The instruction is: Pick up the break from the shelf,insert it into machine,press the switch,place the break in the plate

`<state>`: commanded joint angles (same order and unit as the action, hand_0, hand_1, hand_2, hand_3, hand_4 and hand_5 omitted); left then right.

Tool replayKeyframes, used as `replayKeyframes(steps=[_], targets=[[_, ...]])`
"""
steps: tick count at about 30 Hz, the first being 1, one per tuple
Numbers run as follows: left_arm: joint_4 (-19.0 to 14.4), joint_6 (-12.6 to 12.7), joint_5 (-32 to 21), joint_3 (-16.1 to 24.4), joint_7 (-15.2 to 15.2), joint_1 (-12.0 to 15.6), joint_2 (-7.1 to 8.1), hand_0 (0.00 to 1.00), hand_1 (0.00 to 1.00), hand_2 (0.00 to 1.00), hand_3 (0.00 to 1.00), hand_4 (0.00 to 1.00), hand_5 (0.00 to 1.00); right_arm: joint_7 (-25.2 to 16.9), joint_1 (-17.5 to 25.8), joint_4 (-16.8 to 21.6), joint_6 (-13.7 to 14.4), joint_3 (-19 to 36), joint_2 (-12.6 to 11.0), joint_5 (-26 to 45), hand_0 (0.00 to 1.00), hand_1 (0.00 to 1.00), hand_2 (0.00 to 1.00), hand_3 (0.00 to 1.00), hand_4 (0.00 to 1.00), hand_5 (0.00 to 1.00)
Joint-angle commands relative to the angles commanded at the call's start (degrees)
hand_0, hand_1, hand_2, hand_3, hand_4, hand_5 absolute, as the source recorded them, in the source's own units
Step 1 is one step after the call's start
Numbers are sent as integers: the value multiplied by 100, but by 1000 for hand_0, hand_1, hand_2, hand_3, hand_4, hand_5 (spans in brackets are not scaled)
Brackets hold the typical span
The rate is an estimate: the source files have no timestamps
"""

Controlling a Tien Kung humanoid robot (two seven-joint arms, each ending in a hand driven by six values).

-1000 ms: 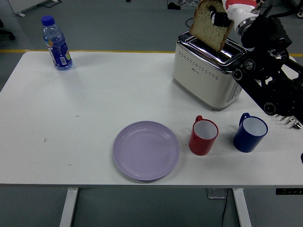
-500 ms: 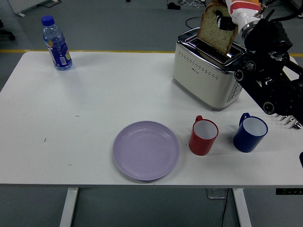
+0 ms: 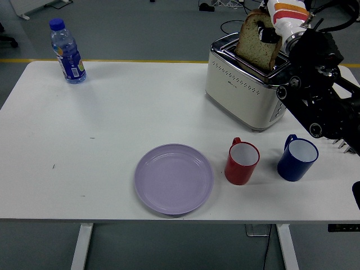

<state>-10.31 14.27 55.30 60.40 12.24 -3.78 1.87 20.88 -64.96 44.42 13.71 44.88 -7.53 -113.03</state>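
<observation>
You have the white table point(image 3: 112, 112) filling most of the view, its near edge along the bottom. On its far right stands the cream and chrome toaster point(image 3: 244, 84), set at an angle with its slots on top. Your right arm point(image 3: 323, 95) comes in from the right edge, black and jointed, and rises past the toaster's right end. Near the table's front, left of centre, sits the lilac plate point(image 3: 173, 179), with nothing on it. Just right of it is the red mug point(image 3: 242, 162), and further right the blue mug point(image 3: 297, 159), the two a little apart, both upright with handles toward the upper left. At the far left corner stands a water bottle point(image 3: 67, 52) with a blue cap. Your right hand point(image 3: 270, 34) is closed on the slice of bread point(image 3: 257, 42), black fingers pressing its face near the top edge. The slice is held upright and slightly tilted, its lower edge at the mouth of a slot; you cannot tell whether it is already inside.
</observation>
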Motion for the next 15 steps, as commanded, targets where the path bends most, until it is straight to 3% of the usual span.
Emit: replayKeyframes(steps=[7,8,13,14,15], targets=[[0,0,39,18,10,27,1,637,524,498,516,297,871,49,4,-66,-70,-6,54,16,209,274,371,503,471,2],[0,0,44,20,12,29,2,637,524,497,515,297,871,41,6,-70,-99,0,59,17,355,413,491,596,501,2],[0,-1,58,21,15,36,5,637,524,497,515,297,871,-5,4,-102,-285,49,83,19,355,413,491,596,501,2],[0,-1,58,21,15,37,6,637,524,496,512,297,871,-11,4,-105,-292,52,84,19,659,642,727,798,646,91],[0,-1,60,20,15,38,6,637,524,496,512,297,871,-33,4,-109,-300,61,86,30,659,642,727,798,646,91]])
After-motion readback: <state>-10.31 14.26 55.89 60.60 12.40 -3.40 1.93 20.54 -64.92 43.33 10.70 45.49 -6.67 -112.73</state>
